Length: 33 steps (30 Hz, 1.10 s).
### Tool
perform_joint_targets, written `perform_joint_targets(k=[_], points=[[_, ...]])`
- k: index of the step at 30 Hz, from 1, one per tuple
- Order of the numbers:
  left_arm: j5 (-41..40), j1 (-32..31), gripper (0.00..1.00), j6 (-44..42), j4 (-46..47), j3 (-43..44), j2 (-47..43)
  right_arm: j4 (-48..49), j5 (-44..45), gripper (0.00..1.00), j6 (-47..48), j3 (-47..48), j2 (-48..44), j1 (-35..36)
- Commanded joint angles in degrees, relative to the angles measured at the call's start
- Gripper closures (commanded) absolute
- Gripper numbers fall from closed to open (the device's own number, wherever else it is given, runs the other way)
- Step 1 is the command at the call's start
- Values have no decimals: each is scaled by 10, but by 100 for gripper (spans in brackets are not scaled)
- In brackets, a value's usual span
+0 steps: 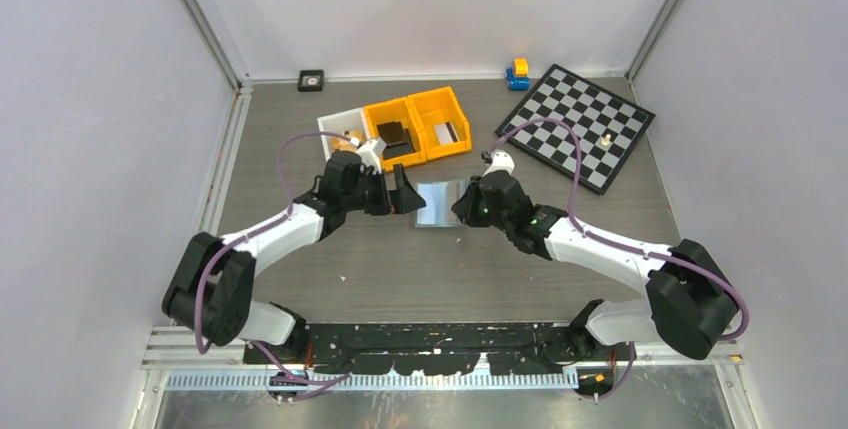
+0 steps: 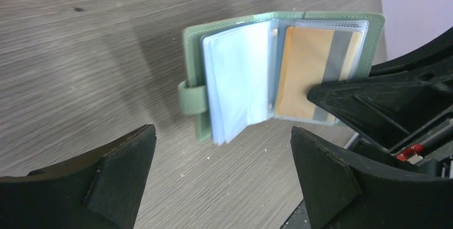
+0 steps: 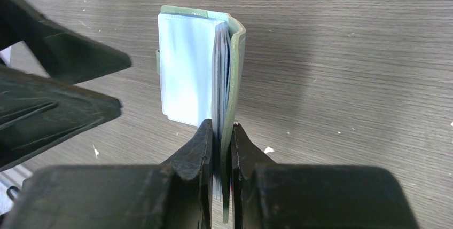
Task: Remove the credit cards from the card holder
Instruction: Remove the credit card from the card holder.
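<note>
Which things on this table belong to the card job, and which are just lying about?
Job: card holder, open; orange card in its sleeve; right fingers clamped on the holder; left fingers, open.
Lying about: checkerboard; orange bins; white bin; blue-and-yellow toy; small black square.

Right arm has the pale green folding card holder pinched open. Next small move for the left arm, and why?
Probably ease the open left gripper toward the orange card with a grey stripe and pinch its edge. The right gripper is shut on one side of the sage-green card holder, steadying it, and that card shows in a clear sleeve.
</note>
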<state>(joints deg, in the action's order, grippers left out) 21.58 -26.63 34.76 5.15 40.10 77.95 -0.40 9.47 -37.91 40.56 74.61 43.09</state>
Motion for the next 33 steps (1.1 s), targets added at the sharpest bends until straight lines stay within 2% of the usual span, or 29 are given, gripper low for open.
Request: perform_joint_targets(k=[1,4,8,12,21,25,28,30,33], points=[[83,-3,0,18,51,35,66,72,-38,100,-12,-6,-25,-4],[100,-3,0,28,53,47,96,90,-54,100,-15,-15,-33,-6],[82,0,0,35,25,54,107,105,-71,99,-22,-24,-40,-10],[107,6,0,55,46,48,117,128,-87,100,-34,-37,-48,-20],[174,11,11,82,196,-1,75,211,-203,100,-87,-75,-50,-77],[187,11,20,91,220,-6,74,236,-224,100,-95,-84,-53,-87],[187,11,23,91,224,-6,79,248,-233,99,-99,-91,-60,-91],[187,11,23,94,231,-9,80,255,-234,100,-101,-96,-67,-92],[174,11,17,92,235,-18,59,258,-233,100,-101,-101,-76,-95]])
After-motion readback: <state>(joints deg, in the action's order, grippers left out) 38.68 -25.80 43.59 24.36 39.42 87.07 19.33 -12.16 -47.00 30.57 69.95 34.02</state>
